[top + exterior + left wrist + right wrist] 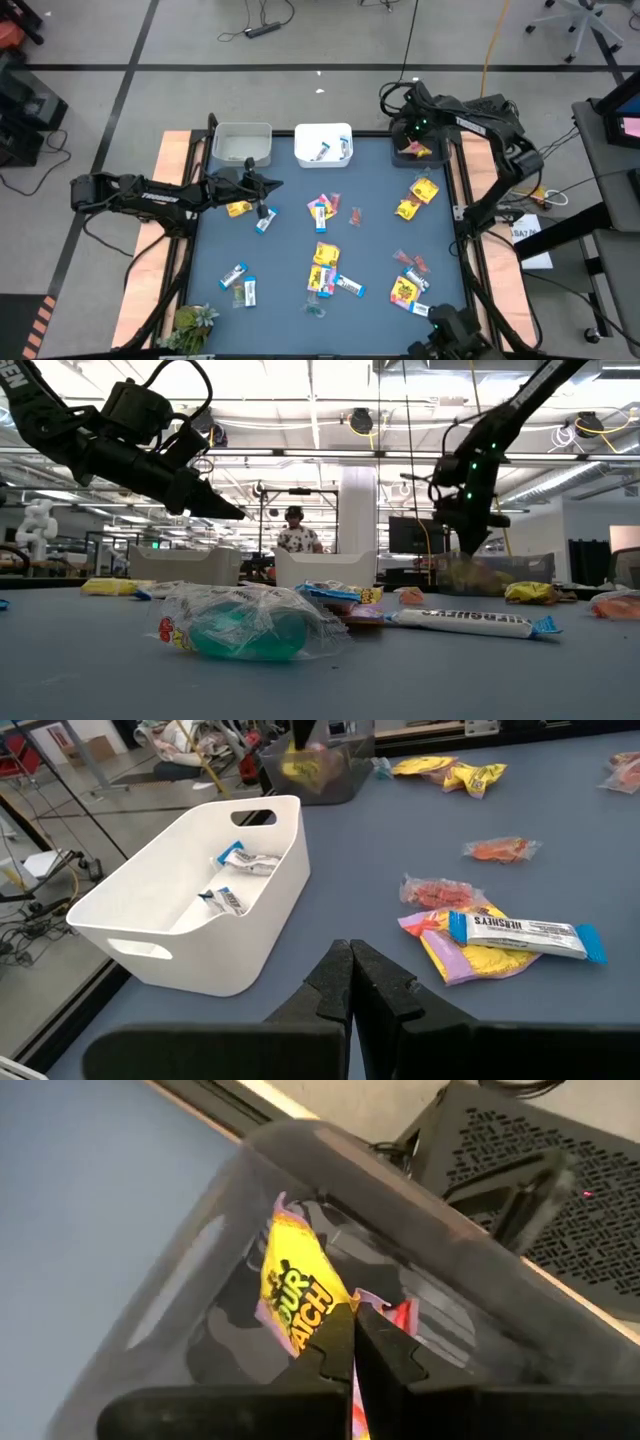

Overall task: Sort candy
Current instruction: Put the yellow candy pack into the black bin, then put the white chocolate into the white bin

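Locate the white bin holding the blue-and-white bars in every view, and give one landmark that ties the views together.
High view: white bin at the table's far edge, middle, right of the grey bin.
Low view: in the background at centre, in front of a person.
Left wrist view: large, left of centre, two bars inside.
Right wrist view: not in it.
Landmark: the Hershey's bar on a yellow packet, seen in the high view too.

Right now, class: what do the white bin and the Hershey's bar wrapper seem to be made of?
White bin: probably moulded plastic, smooth and matte, with rounded corners and cut-out handles. Hershey's bar wrapper: likely thin plastic film, glossy, with crimped blue ends.
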`<action>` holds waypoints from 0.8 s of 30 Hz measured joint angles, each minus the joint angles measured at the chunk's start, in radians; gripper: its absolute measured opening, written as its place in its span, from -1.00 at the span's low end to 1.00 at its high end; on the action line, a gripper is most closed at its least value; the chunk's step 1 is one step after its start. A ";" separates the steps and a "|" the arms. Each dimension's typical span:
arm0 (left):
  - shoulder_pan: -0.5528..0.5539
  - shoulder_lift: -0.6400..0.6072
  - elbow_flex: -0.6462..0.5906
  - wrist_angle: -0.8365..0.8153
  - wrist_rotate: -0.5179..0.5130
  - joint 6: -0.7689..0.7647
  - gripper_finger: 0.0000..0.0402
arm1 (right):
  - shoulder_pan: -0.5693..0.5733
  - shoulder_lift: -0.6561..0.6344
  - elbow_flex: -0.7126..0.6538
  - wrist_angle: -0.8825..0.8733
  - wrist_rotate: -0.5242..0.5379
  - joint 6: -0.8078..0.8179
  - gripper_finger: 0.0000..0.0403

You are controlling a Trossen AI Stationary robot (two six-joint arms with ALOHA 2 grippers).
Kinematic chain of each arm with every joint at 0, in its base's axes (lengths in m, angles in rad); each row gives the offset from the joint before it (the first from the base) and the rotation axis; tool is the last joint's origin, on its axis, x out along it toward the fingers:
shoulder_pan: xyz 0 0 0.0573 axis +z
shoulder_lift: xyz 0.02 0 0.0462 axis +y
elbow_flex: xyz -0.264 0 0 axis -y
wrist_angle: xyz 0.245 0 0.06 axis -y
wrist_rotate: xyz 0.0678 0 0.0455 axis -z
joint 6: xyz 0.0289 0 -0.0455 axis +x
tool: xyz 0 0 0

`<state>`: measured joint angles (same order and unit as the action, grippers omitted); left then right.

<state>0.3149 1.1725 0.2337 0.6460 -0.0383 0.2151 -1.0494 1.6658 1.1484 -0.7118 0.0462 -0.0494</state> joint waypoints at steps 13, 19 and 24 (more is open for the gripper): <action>0.000 0.000 0.000 0.000 0.000 0.000 -0.96 | -0.002 -0.038 0.000 -0.039 0.056 0.013 -0.46; 0.000 0.000 0.000 0.000 0.000 -0.001 -0.96 | -0.005 -0.063 -0.005 -0.115 0.120 0.034 -0.51; 0.000 0.000 0.000 0.000 0.000 -0.001 -0.96 | -0.004 -0.044 -0.047 -0.093 0.114 0.022 -0.94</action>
<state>0.3149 1.1725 0.2337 0.6460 -0.0387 0.2138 -1.0538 1.6218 1.1018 -0.8047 0.1599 -0.0278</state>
